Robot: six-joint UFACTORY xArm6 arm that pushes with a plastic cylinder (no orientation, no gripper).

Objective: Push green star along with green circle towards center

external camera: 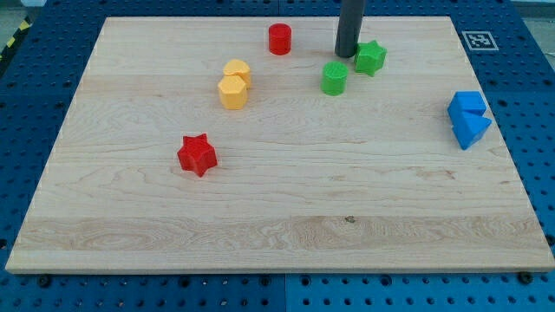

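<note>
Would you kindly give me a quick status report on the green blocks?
My tip beside green star, on its left. Green circle just below-left of tip. Path to center open.

no readable text, fiducial marker (476, 39) on board corner

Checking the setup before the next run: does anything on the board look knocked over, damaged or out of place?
Nothing stands out. The wooden board looks intact, all blocks sit flat, and my tip rests between the green star and the green circle.
</note>
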